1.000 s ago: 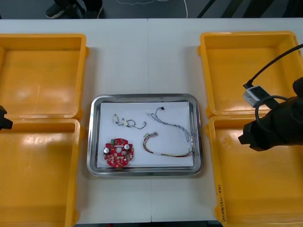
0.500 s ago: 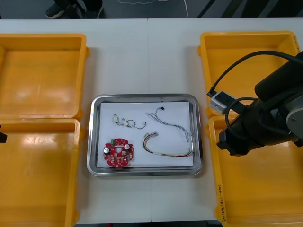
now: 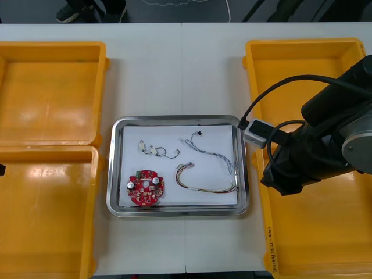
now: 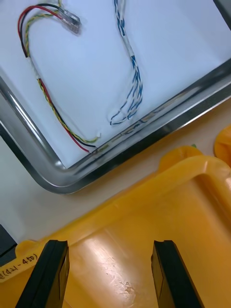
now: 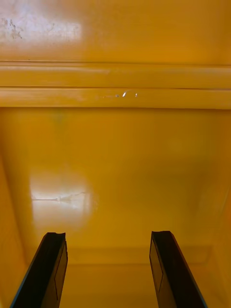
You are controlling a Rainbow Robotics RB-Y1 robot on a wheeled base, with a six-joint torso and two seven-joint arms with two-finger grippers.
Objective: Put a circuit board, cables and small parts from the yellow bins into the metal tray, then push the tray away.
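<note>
Over right bin [image 4: 159, 190]: your right gripper [image 4: 108, 250], released, empty.
Over left bin [image 5: 115, 163]: your left gripper [image 5: 108, 240], released.
Tray [image 3: 174, 119]: board [image 3: 145, 187], cables [image 3: 206, 185].

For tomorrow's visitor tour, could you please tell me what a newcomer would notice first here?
The metal tray in the middle of the table, holding a round red board at its near left and thin cables to the right. The right gripper hangs open over the near right yellow bin, beside the tray; the left gripper is open over a left bin.
</note>
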